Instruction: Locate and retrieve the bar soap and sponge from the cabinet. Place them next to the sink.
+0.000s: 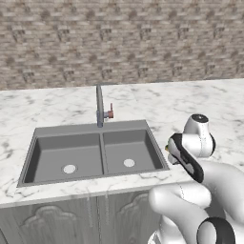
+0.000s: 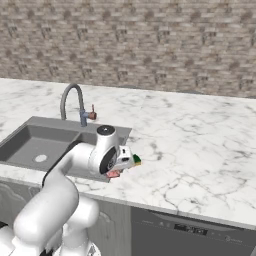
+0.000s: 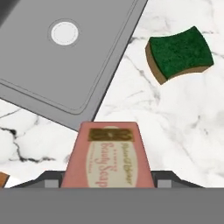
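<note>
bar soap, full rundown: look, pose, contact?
The bar soap is a reddish-pink rectangular block with a cream oval label reading "Beauty Soap" and a dark gold-printed band at its far end. It sits between the gripper fingers, long side pointing away from the camera, above the marble counter beside the sink corner. The sponge lies apart on the counter. In the right base view a pink sliver shows under the hand.

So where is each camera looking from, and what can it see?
Left base view: behind the arm's left, facing the sink and brick wall; white arm lower right.
Right base view: behind the right, same sink; arm lower left, sponge peeking past the hand.
Hand view: looks down along the gripper holding the bar soap.
Shared: sink, marble counter.
</note>
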